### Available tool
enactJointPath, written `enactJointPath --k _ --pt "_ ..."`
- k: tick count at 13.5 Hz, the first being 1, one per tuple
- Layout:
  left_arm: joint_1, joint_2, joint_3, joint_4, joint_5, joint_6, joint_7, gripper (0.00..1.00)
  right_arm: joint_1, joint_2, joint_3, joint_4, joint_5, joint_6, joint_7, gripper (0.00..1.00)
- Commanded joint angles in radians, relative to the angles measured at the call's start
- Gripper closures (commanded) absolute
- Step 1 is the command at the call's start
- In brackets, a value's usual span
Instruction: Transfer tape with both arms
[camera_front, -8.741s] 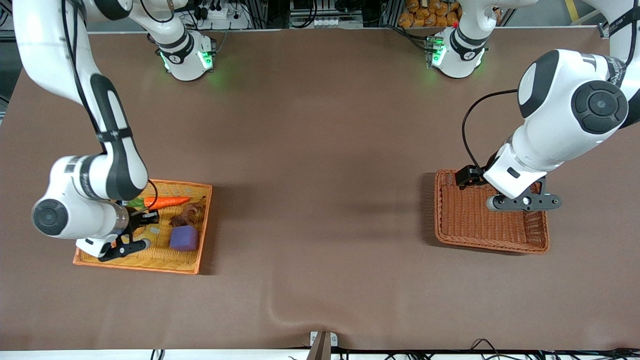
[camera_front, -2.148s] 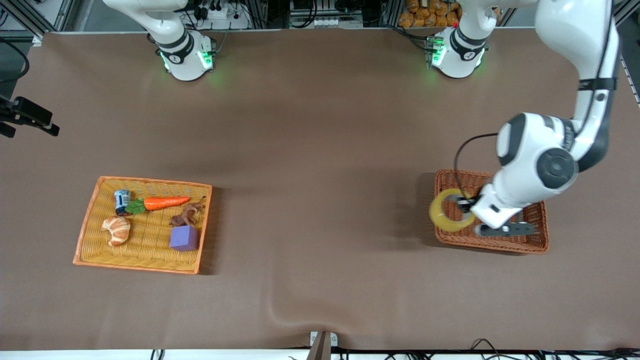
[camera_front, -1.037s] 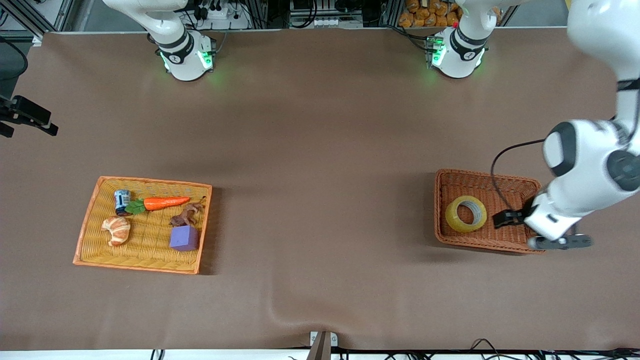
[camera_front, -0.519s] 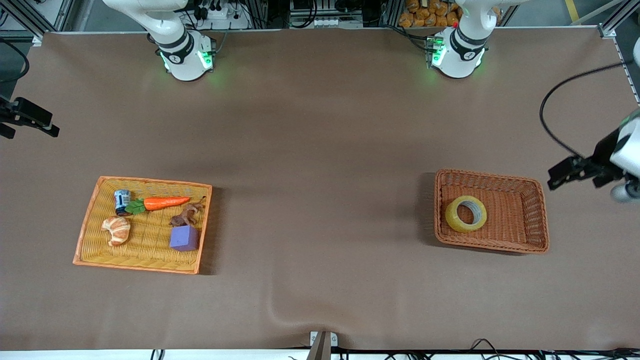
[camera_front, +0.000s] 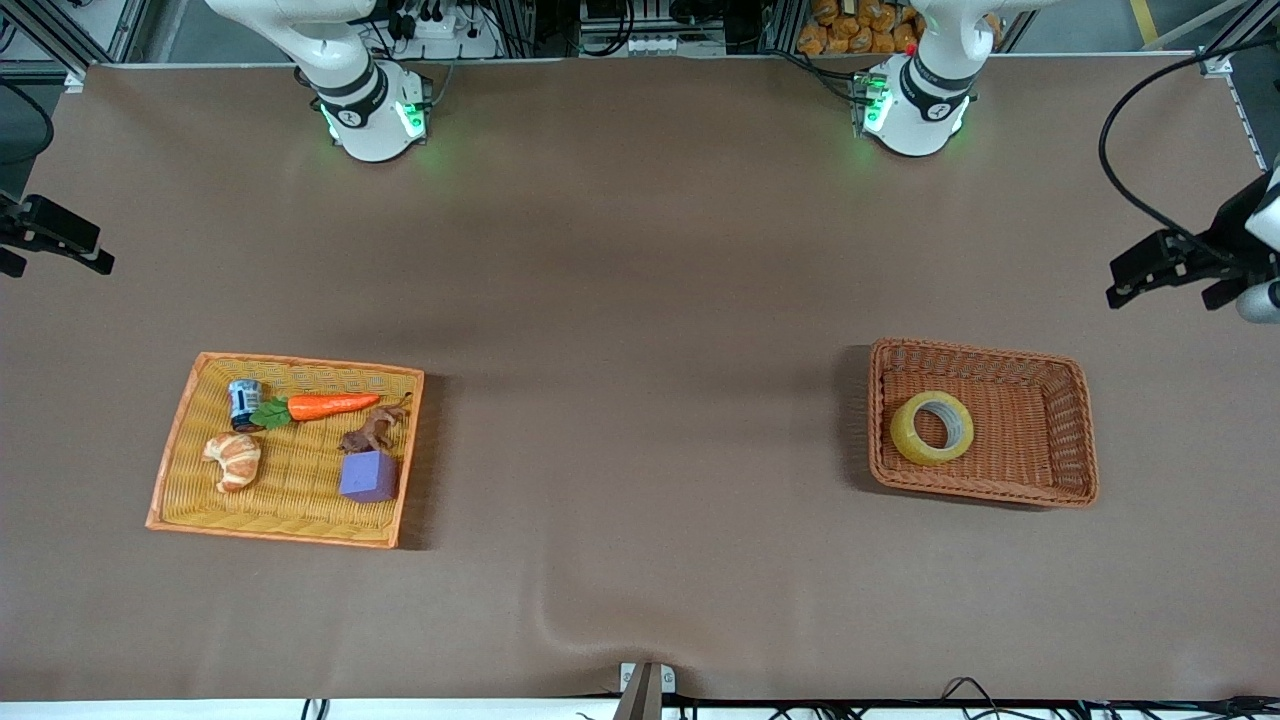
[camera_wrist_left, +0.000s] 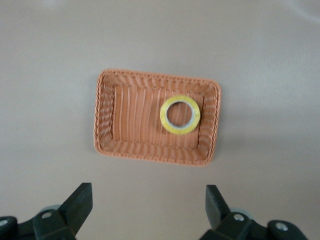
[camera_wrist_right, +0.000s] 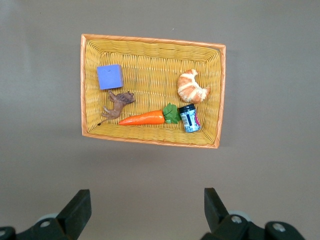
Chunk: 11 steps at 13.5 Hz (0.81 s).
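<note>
you see the tape (camera_front: 932, 428) lying flat in the brown basket (camera_front: 1070, 470), nearer the front camera than both raised grippers, with the left gripper (camera_front: 1172, 272) closest, wide open and empty, and the right gripper (camera_wrist_right: 145, 212) equally spread and empty, over the orange basket (camera_wrist_right: 220, 100).

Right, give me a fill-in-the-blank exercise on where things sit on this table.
1. The tape lies flat in the ____ wicker basket.
2. In the yellow basket, the toy carrot lies between the small can and the brown ____ figure.
3. Both the left gripper and the right gripper have their fingers ____.
4. The purple block lies nearer the front camera than the ____ figure.

Missing words: brown; animal; open; animal
</note>
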Motion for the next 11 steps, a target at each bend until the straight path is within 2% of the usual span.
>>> enactJointPath --k 1,4,6,11 --pt "-0.035 -0.049 0.011 -0.047 -0.014 -0.036 -0.058 0.0 -0.018 0.003 0.01 0.01 -0.007 -0.012 -0.005 0.0" --pt "-0.043 -0.101 0.011 -0.089 -0.014 -0.039 -0.049 0.0 -0.015 0.002 0.012 0.013 -0.065 -0.043 -0.023 0.0" --pt "-0.041 -0.151 0.011 -0.148 -0.014 -0.036 -0.06 0.0 -0.015 0.001 0.013 0.011 -0.063 -0.046 -0.025 0.0" --pt "-0.084 -0.139 0.045 -0.132 -0.011 -0.033 -0.06 0.0 -0.015 0.003 0.013 0.011 -0.056 -0.049 -0.019 0.0"
